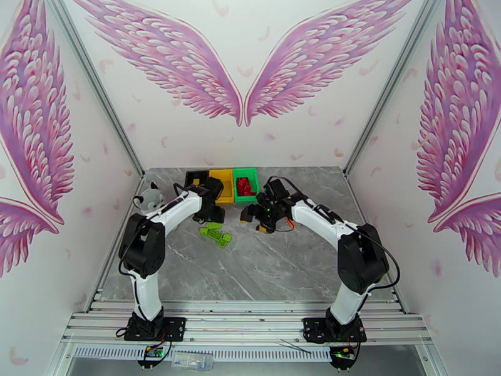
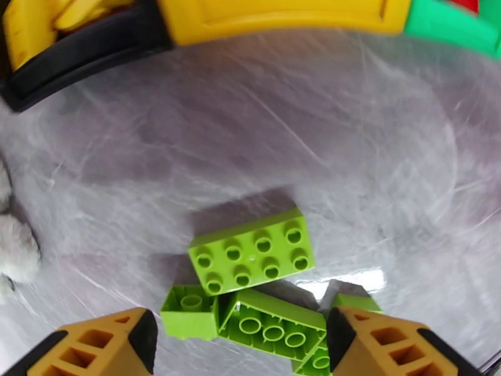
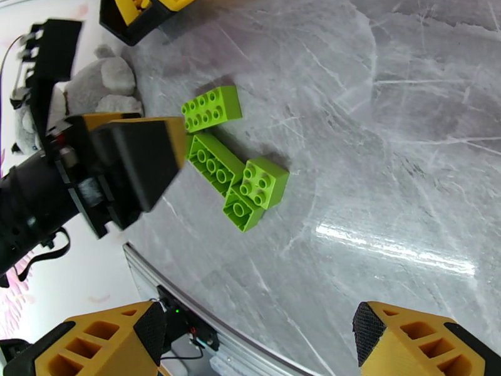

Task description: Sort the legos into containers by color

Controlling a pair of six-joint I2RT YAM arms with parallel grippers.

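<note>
Several light green legos (image 1: pixel 216 234) lie in a loose pile on the grey table. The left wrist view shows one (image 2: pixel 251 257) studs up, with others (image 2: pixel 270 321) touching it below. My left gripper (image 2: pixel 241 346) hovers just over the pile, open, nothing held; it also appears in the right wrist view (image 3: pixel 134 161). To the right of the pile my right gripper (image 3: pixel 263 346) hangs open and empty above bare table. The containers stand in a row at the back: black (image 1: pixel 196 178), yellow (image 1: pixel 222 184) and green (image 1: pixel 246 182). Red legos (image 1: pixel 245 187) lie in the green one and yellow legos (image 3: pixel 134 4) in the black one.
A grey-white plush husky (image 1: pixel 149 198) sits at the left edge of the table, close to my left arm. The metal rail (image 3: pixel 206 308) runs along the table's near edge. Bare marble (image 1: pixel 269 264) stretches in front of the pile.
</note>
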